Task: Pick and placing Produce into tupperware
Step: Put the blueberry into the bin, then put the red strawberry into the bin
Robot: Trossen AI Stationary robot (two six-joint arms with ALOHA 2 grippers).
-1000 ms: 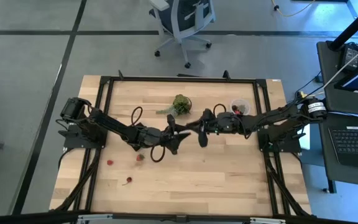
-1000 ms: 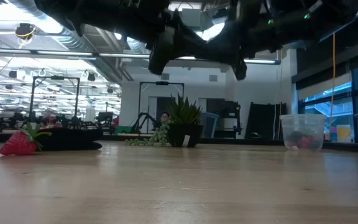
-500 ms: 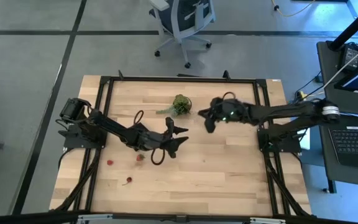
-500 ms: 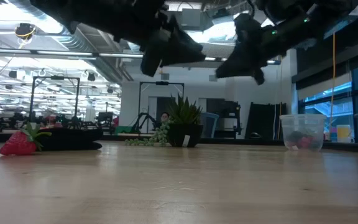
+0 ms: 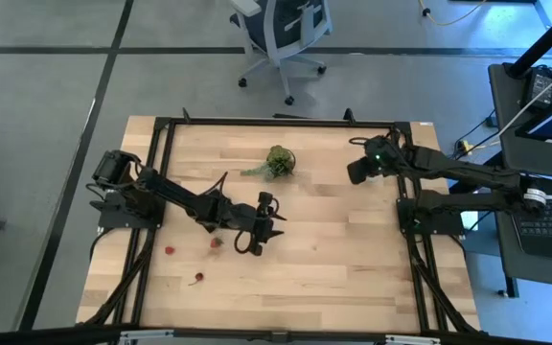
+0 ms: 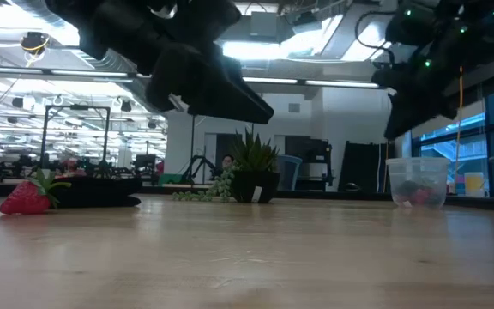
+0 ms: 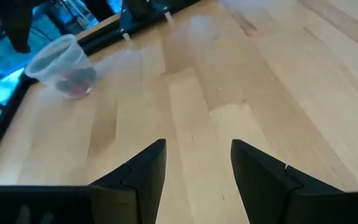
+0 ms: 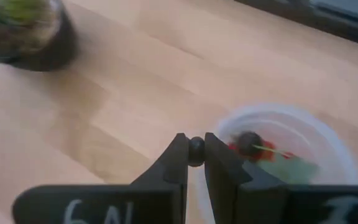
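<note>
The tupperware [image 8: 291,113] is a round translucent tub near the table's far right corner; it also shows in the low view [image 6: 417,182] and the left wrist view [image 7: 64,65]. Red and dark pieces [image 8: 253,145] lie inside it. My right gripper [image 8: 196,152] hangs just over the tub's rim, shut on a tiny dark berry; in the high view [image 5: 357,171] its arm hides the tub. My left gripper [image 7: 197,163] is open and empty above mid-table [image 5: 274,226]. Three red berries [image 5: 216,242] rest on the wood toward the table's left. My right gripper pinches the small dark round berry [image 8: 196,148] between its two fingertips, only at their free ends. The berry is lifted clear, above the tub's edge on the side toward mid-table.
A green leafy clump [image 5: 278,161] stands near the far edge, left of the tub. In the low view a strawberry [image 6: 28,196] lies beside a flat black thing [image 6: 93,194]. A black frame [image 5: 276,123] rims the table. An office chair stands beyond the far edge.
My right gripper has drawn away from my left gripper at mid-table and travelled toward the table's far right corner, ending over the tub. My left gripper has pulled back a little toward the near edge and turned. The tub and the loose berries have stayed put.
</note>
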